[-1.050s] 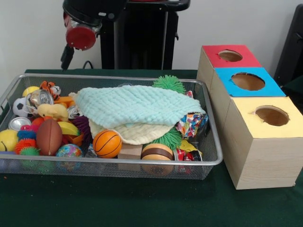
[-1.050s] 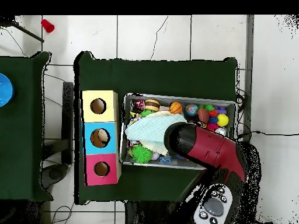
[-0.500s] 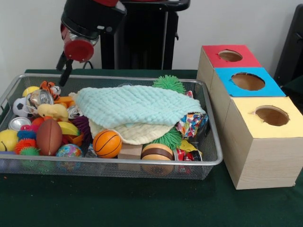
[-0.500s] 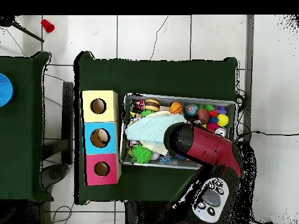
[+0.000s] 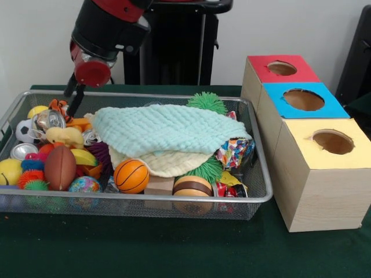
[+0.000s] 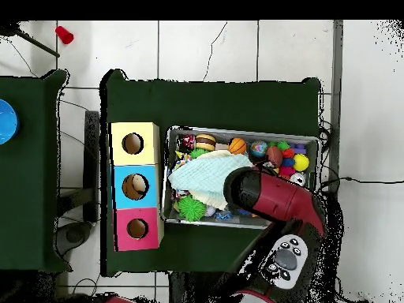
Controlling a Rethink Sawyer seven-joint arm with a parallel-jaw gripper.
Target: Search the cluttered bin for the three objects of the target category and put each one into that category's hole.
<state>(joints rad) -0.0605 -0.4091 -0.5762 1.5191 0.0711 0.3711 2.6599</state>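
Observation:
A wire mesh bin (image 5: 139, 198) holds a mint green cloth (image 5: 165, 128) over a cream cloth (image 5: 171, 163) and many toys. At its front lie an orange basketball (image 5: 131, 175), a brown football (image 5: 59, 167) and a toy burger (image 5: 193, 186). A soccer ball (image 5: 24, 131) and silver cans (image 5: 49, 120) sit at the left. The gripper (image 5: 74, 95) hangs under the red and black arm (image 5: 104, 35) above the bin's back left corner, over the tiger toy (image 5: 60, 107). From overhead the arm (image 6: 272, 199) hides the gripper. Three boxes have holes in a red top (image 5: 282, 68), a blue top (image 5: 303, 99) and a yellow top (image 5: 333, 142).
Green spiky balls (image 5: 207, 102) poke out beside the cloths, next to a wooden block (image 5: 159, 186) and a colourful crumpled ball (image 5: 234, 153). The boxes stand in a row close to the bin's right side on the dark green table (image 5: 174, 249). A second green table (image 6: 24, 173) shows overhead.
The arm has come lower and shifted left in the front view, bringing the gripper down to the bin's back left corner. The objects in the bin have not moved.

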